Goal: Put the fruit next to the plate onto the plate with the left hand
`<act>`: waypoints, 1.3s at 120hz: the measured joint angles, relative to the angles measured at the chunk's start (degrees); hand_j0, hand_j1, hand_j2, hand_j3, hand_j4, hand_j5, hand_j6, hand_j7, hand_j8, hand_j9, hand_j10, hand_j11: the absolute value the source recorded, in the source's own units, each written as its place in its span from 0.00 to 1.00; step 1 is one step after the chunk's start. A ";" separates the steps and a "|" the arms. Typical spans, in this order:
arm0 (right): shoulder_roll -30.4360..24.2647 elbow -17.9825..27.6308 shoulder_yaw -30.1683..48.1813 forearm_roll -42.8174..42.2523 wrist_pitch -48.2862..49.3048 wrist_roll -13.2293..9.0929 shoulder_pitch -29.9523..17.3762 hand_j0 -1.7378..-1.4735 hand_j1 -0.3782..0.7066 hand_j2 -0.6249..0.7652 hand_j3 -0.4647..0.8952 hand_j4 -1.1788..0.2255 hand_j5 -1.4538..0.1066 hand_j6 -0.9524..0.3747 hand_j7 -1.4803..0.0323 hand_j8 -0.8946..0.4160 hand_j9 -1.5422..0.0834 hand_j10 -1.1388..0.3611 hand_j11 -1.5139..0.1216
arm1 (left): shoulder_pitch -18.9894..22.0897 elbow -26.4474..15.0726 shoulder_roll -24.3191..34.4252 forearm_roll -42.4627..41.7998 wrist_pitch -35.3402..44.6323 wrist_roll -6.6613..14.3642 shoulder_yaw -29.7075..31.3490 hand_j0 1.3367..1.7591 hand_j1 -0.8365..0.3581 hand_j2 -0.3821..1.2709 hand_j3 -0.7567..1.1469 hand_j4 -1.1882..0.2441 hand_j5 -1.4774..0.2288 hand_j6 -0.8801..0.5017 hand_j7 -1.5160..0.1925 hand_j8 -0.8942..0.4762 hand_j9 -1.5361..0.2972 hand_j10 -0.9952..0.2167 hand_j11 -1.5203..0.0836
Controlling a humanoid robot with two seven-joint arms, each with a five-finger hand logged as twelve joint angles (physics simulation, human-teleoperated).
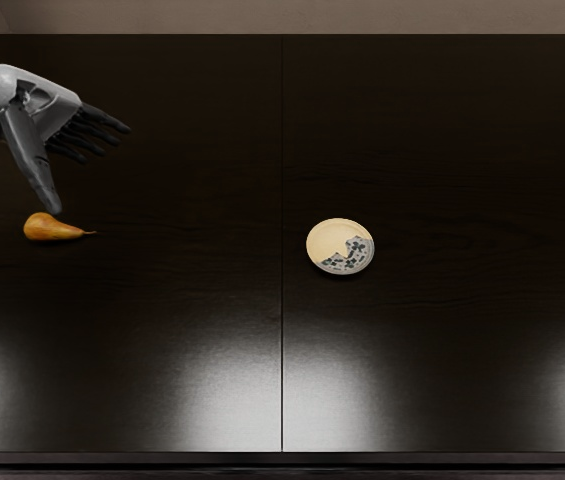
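A golden-brown pear (52, 228) lies on its side on the dark table at the left, its stem pointing right. My left hand (62, 145) hovers just above and behind it, fingers spread and holding nothing; its thumb points down toward the pear without touching it. A small cream plate (339, 246) with a blue-and-white patterned patch sits near the table's middle, far to the right of the pear. The right arm does not show.
The table is a dark glossy surface (162, 350) with a thin seam (282, 300) running front to back at its middle. A pale wall band lies along the top edge.
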 joint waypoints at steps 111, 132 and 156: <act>0.00 -0.15 -1.12 0.23 0.00 -0.15 -0.53 0.30 0.04 0.45 0.34 0.83 0.93 0.71 0.97 0.68 0.94 0.75 0.92 | 0.09 -9.36 -20.06 7.13 37.77 -0.44 15.52 0.76 0.98 0.23 0.40 0.82 0.86 0.63 0.88 0.65 0.83 0.81 0.94; 0.00 -0.15 -1.11 0.23 0.00 -0.15 -0.53 0.30 0.04 0.45 0.34 0.83 0.93 0.71 0.97 0.68 0.94 0.75 0.92 | 2.89 -10.11 -20.14 9.29 40.19 -4.40 21.02 0.76 0.98 0.23 0.40 0.82 0.86 0.63 0.88 0.65 0.83 0.81 0.94; 0.00 -0.15 -1.12 0.23 0.00 -0.15 -0.53 0.30 0.04 0.45 0.34 0.83 0.93 0.71 0.97 0.68 0.94 0.75 0.92 | 6.54 -9.83 -23.66 9.69 41.23 -9.10 22.40 0.76 0.98 0.23 0.40 0.82 0.86 0.63 0.88 0.65 0.83 0.81 0.94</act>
